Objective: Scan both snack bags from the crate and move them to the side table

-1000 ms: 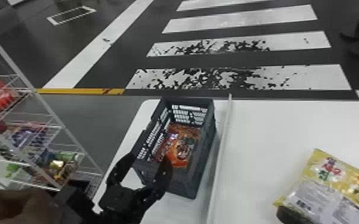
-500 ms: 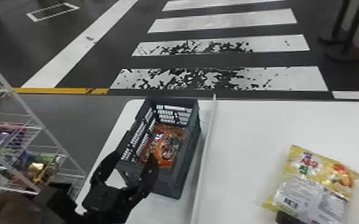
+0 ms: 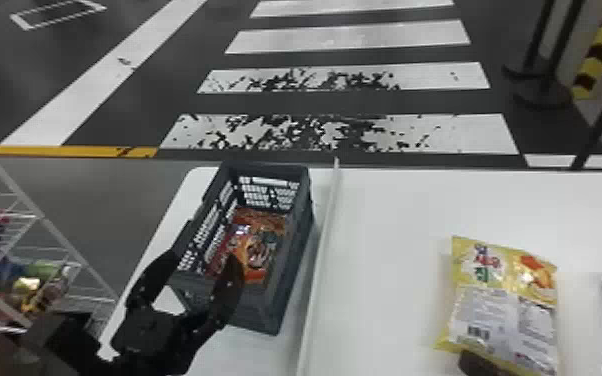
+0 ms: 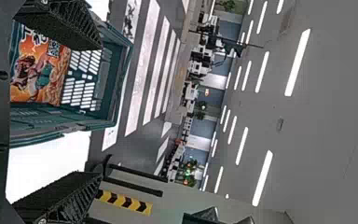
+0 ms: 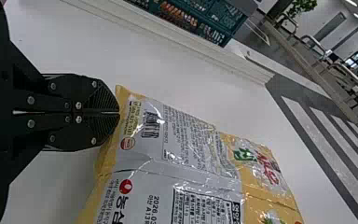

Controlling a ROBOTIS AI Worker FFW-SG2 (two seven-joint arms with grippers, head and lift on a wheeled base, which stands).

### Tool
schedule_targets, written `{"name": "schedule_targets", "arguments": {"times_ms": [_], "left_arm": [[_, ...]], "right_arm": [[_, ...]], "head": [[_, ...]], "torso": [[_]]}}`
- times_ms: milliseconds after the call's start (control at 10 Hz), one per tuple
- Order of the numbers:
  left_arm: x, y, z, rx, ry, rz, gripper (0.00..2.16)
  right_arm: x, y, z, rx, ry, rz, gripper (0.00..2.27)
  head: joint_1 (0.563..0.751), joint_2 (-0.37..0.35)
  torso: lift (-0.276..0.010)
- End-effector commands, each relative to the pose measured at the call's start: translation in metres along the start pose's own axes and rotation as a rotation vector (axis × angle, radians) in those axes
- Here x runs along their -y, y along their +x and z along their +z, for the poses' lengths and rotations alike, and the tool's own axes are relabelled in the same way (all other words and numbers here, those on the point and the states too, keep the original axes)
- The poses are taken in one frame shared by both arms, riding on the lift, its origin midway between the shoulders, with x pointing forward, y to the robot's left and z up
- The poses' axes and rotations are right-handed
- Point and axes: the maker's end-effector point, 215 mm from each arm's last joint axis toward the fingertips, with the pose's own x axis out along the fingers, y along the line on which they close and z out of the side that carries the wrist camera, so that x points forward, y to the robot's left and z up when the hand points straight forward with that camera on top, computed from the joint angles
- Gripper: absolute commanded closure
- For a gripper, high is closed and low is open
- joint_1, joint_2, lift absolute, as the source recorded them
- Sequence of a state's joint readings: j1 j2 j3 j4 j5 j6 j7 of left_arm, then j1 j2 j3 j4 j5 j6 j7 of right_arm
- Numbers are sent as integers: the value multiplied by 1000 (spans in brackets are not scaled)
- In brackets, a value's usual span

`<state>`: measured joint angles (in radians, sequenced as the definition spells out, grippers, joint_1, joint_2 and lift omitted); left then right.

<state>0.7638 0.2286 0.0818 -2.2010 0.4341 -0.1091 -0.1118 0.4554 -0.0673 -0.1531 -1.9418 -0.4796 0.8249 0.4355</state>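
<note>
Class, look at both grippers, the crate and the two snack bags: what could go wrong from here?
The right gripper is shut on just the edge of the yellow bag, so the bag might swing or slip out when carried.

The yellow bag's wrapper is creased and shiny, which might hinder scanning its barcode.

The orange bag lies low between the crate's walls; the left gripper's open fingers might bump them going in.
</note>
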Motion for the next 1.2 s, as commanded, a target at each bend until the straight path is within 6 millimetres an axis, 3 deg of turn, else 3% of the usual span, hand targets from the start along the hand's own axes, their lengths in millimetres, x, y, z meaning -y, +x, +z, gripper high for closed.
{"name": "schedule_targets", "arguments": {"times_ms": [0,500,700,900,1000,1100], "left_arm": [[1,2,-2,-4,-3,-1,29],[0,7,-4,-1,-4,-2,29],[-2,7,-7,-5,-4,3,29],[-4,8,-9,-5,-5,6,29],[-4,8,-9,-5,-5,6,29],[-4,9,-8,-4,-5,6,29]], "right_arm": [[8,-5,5,9,5,-13,2216],[17,-11,13,17,2,-25,2216],[3,-30,10,-23,-8,-14,2216],[8,-63,15,-72,-77,-80,2213],[22,-79,28,-57,-98,-125,2067],[42,-94,46,-34,-123,-167,1261]], "head": [[695,165],[695,119],[695,117],[695,120],[695,108],[695,80]], "torso": [[-95],[-95],[-95],[-95],[-95],[-95]]}}
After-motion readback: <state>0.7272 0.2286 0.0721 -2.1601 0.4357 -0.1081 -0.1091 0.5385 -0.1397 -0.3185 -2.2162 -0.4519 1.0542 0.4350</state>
